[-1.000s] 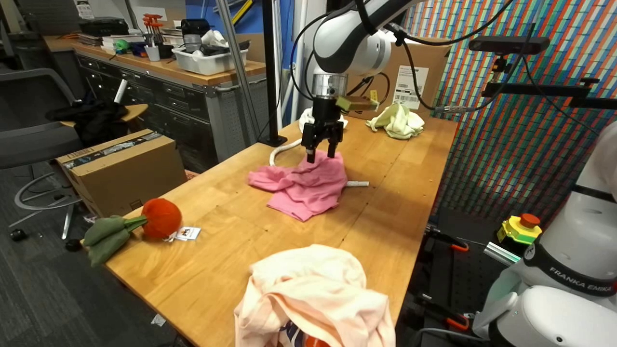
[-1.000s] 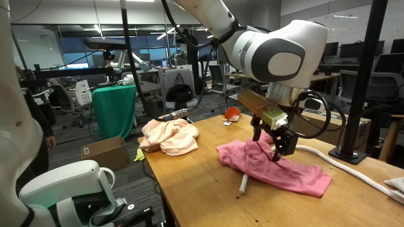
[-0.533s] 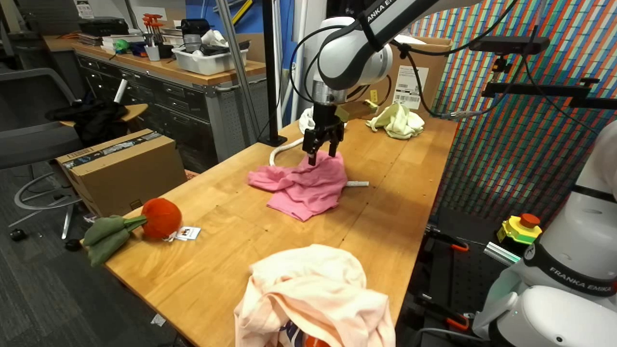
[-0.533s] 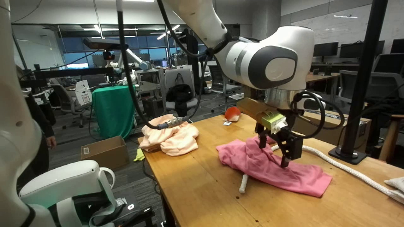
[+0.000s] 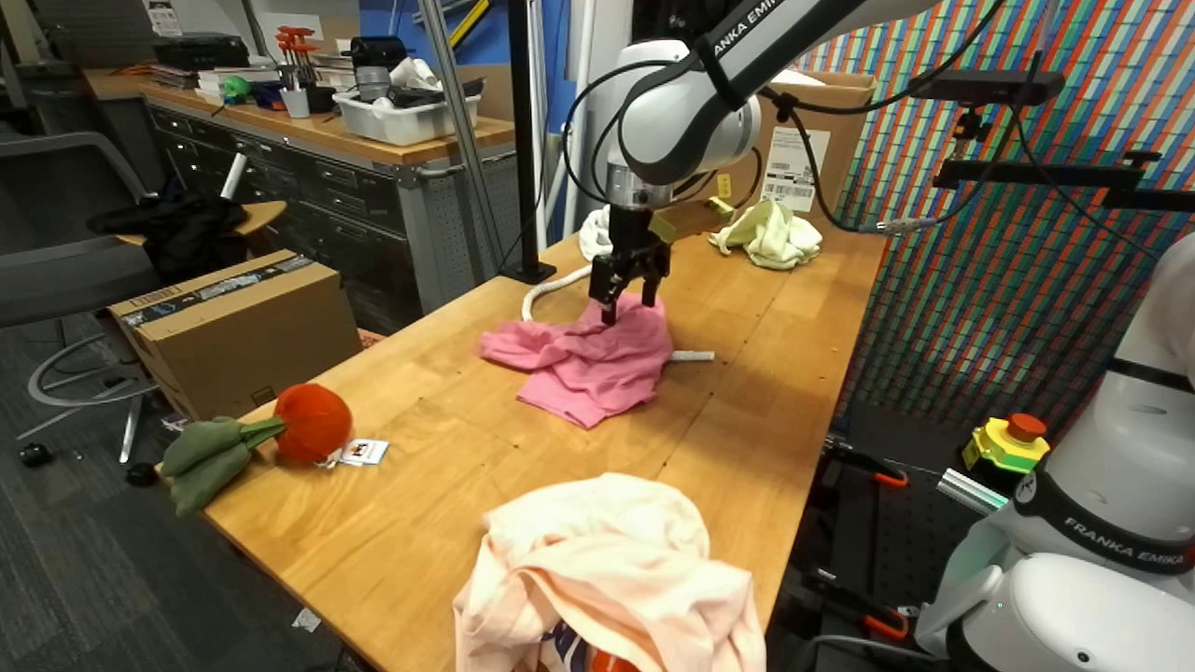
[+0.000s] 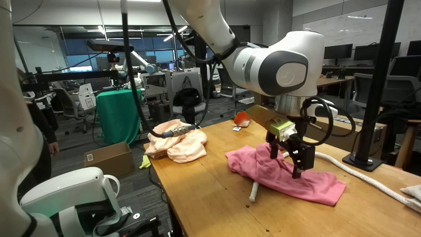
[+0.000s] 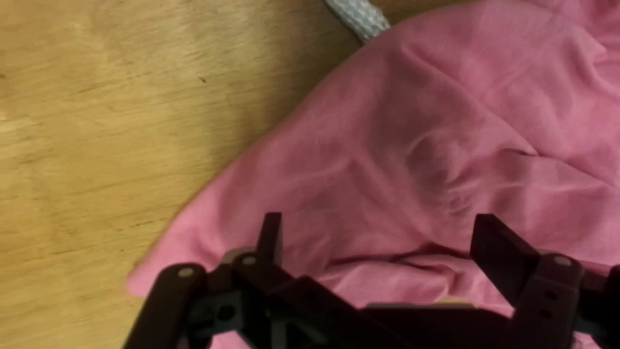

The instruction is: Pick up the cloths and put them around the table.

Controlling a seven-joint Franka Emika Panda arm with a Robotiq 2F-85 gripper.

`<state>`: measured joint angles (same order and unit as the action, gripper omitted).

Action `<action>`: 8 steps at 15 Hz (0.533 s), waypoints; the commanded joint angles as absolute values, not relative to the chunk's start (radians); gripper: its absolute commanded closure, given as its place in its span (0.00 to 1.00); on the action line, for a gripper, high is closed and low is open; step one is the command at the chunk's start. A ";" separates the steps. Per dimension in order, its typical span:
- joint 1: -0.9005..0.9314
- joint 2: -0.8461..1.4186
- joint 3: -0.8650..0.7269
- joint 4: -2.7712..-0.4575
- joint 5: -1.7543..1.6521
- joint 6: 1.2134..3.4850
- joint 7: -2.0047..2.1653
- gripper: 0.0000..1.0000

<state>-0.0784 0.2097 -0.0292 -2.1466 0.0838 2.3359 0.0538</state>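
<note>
Rope (image 6: 370, 180) runs under pink cloth (image 6: 279, 174) on surface (image 5: 420, 504); red toy (image 5: 315, 422) at edge, peach cloth (image 5: 616, 569) at one end, pale-green cloth (image 5: 770, 235) toward other. Arm (image 6: 283, 69) bent, claw (image 6: 285, 166) wide, pointing down over pink cloth.

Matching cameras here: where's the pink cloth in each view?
In an exterior view: pink cloth, near centre.
In an exterior view: pink cloth, right of centre, lower half.
In the wrist view: pink cloth, from lower left to upper right.
Shared landmark: white rope emerging from under it.
</note>
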 commanded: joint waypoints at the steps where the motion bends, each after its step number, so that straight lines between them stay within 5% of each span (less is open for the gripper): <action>1: -0.063 0.211 -0.041 -2.154 0.063 2.362 0.079 0.00; 8: -0.065 0.279 -0.047 -2.131 0.058 2.366 0.078 0.00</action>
